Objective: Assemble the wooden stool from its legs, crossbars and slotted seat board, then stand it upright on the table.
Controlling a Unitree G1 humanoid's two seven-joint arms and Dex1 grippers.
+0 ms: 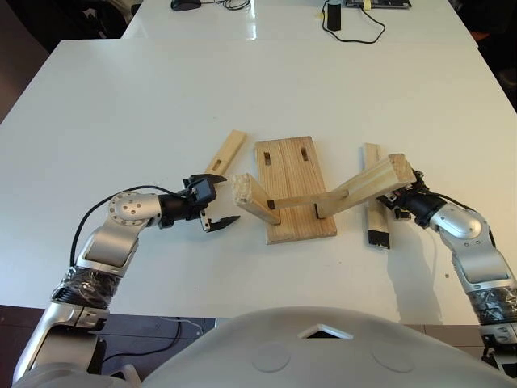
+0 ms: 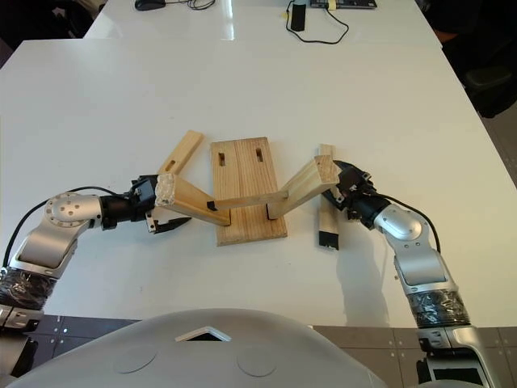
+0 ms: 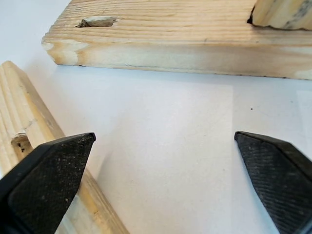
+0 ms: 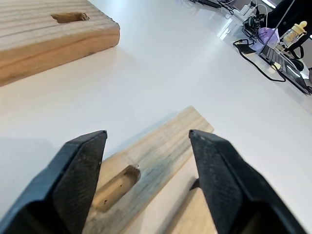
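1. The slotted seat board [image 1: 287, 164] lies flat mid-table [image 1: 145, 113], with two joined legs [image 1: 257, 202] and a crossbar [image 1: 311, 200] on it.
2. Left gripper [image 1: 218, 200]: jaws spread, beside the frame.
3. Right gripper [image 2: 347, 187]: jaws spread, over a loose leg [image 1: 373, 202].

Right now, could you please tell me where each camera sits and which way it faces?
Left eye view: on the head, facing forward and down at the seat board on the table; both arms show.
Right eye view: beside it, same scene and arms.
Left wrist view: behind the open left end effector, facing the board's edge; its fingers show.
Right wrist view: behind the open right end effector, facing a slotted loose leg; its fingers show.
Shared: all see the board.
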